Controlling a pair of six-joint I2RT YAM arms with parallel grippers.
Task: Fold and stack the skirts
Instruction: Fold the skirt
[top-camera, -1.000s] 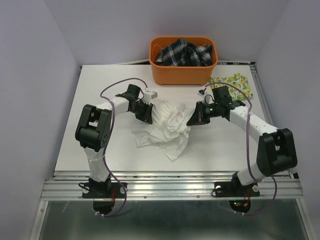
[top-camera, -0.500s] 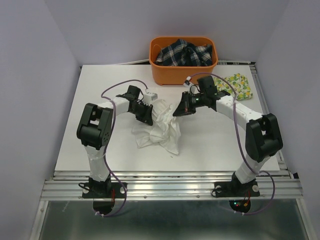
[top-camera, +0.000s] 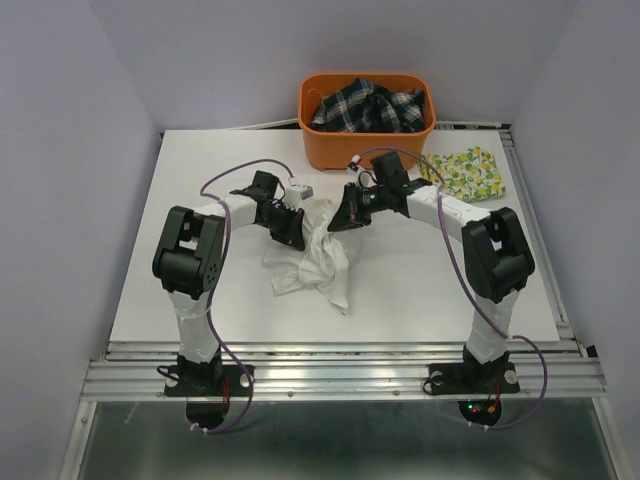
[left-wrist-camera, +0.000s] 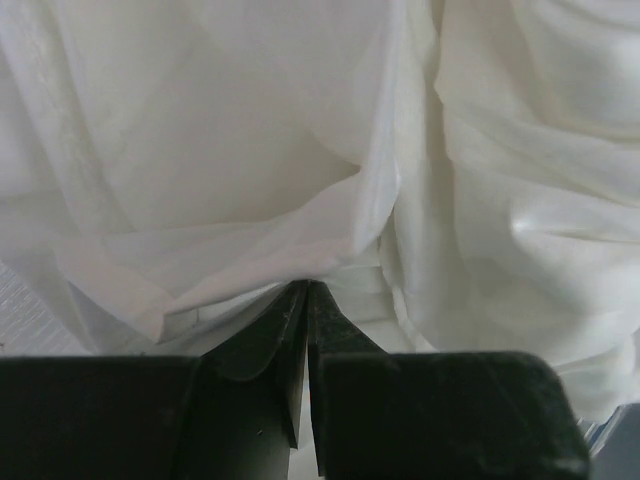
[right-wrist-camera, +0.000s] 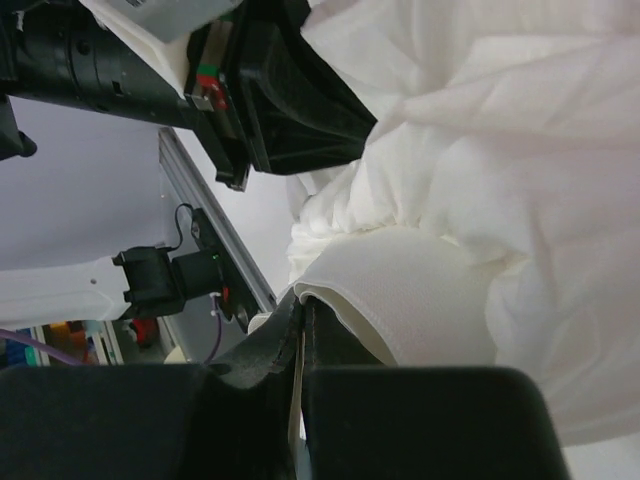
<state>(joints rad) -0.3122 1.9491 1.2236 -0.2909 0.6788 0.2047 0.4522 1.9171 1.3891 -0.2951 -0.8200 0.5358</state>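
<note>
Plain white crinkly cloth skirt (top-camera: 318, 262): bunched in a heap at mid-table, between both grippers.
Left gripper (left-wrist-camera: 305, 290): jaws pinched nearly together on the heap's left edge.
Right gripper (right-wrist-camera: 300, 302): clamped tight on a fold at the heap's far side.
Lemon-and-leaf printed white skirt (top-camera: 467, 172): lying flat, far right, apart from the heap.
Orange plastic basket (top-camera: 340, 148): far table edge, holding dark plaid cloth (top-camera: 365, 108).

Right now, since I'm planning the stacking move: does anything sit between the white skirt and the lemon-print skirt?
No loose object. Only the right arm spans from the lemon-print skirt to the white skirt, which the right gripper pinches. The orange basket stands farther back.
</note>
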